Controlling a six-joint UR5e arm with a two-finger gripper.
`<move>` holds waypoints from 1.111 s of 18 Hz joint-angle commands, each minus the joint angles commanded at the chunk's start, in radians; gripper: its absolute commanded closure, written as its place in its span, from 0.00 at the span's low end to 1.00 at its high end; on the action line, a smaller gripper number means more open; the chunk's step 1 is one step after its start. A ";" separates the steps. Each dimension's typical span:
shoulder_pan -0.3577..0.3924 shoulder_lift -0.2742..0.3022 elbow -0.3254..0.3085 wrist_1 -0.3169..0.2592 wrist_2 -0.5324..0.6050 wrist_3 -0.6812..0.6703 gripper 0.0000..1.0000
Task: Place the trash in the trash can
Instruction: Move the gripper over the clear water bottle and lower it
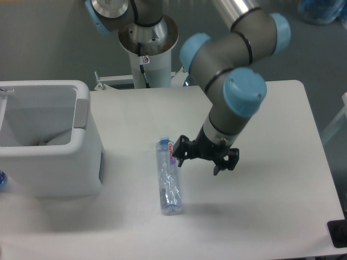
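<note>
Arm: grey tubular links with pale blue joint caps, reaching from its pedestal (147,40) at the far edge of the table (271,206), folding at an upper elbow and dropping through a wrist joint to point steeply down over the table's middle. Gripper (205,159): black, two-fingered, well above the tabletop, fingers spread apart with nothing between them; the left-hand fingertip in the view appears just beside the bottle's labelled upper part, not touching it. Bottle (168,177): crushed clear plastic, lying flat on the table, long axis running roughly away from the camera, blue cap at the far end, purple-pink label near that end. Trash can (49,160): large white boxy bin at the table's left, rectangular top opening facing up, grey panel on its right side; a pale crumpled shape shows inside near the bottom, identity unclear. Bottle lies outside the can, to its right, near but apart.
</note>
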 joint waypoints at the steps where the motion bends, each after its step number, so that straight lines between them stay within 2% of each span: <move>1: -0.011 -0.020 0.017 -0.026 0.011 -0.017 0.00; 5: -0.035 -0.086 0.097 -0.126 0.041 -0.060 0.00; 12: -0.068 -0.123 0.098 -0.138 0.058 -0.112 0.00; 20: -0.098 -0.129 0.104 -0.137 0.065 -0.144 0.00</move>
